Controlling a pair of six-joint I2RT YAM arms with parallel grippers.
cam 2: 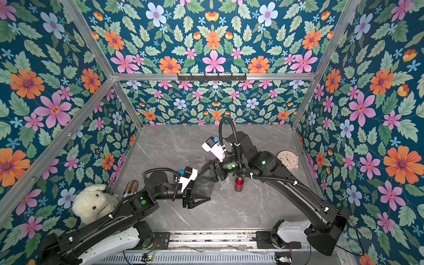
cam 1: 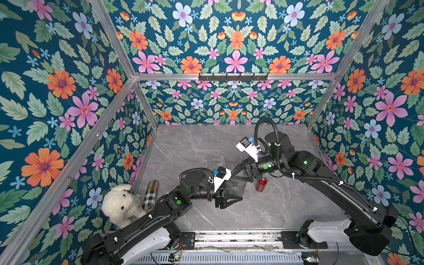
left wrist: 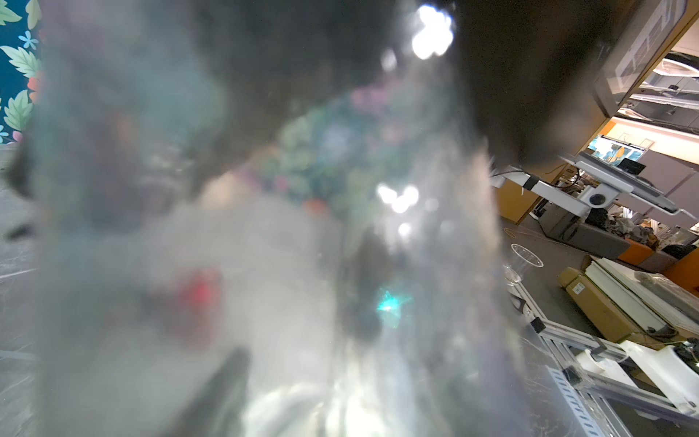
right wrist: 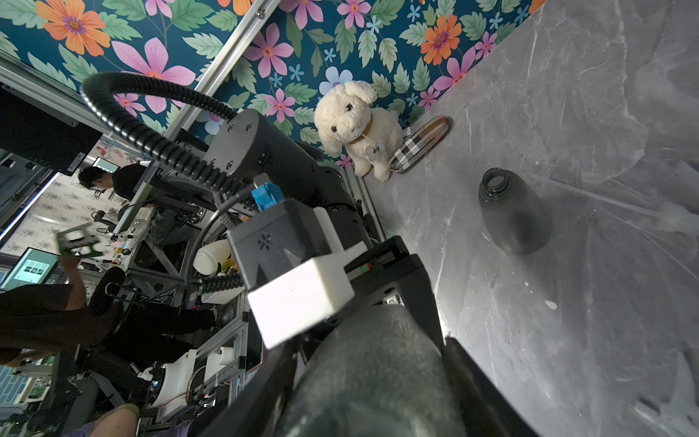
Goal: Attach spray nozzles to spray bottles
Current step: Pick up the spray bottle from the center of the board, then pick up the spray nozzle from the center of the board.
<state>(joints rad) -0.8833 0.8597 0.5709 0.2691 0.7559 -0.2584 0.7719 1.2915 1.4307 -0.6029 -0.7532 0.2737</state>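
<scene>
Bone-shaped tag [right wrist: 374, 152] at the plush dog's [right wrist: 351, 121] collar [right wrist: 366, 130]: small lettering, apparently "dog", seen in the right wrist view. Dial of the clock [cam 2: 288, 158] and label [left wrist: 578, 288] on the box [left wrist: 601, 316]: marks too small to read.

Red bottle [cam 1: 260, 185], smoky-grey bottle [right wrist: 378, 374], plaid case [cam 1: 152, 195].

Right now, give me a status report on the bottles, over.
Right claw holds a grey bottle; left claw at it too, grip unclear. Second grey bottle on the table, no nozzle. Red bottle stands close by the claws.
</scene>
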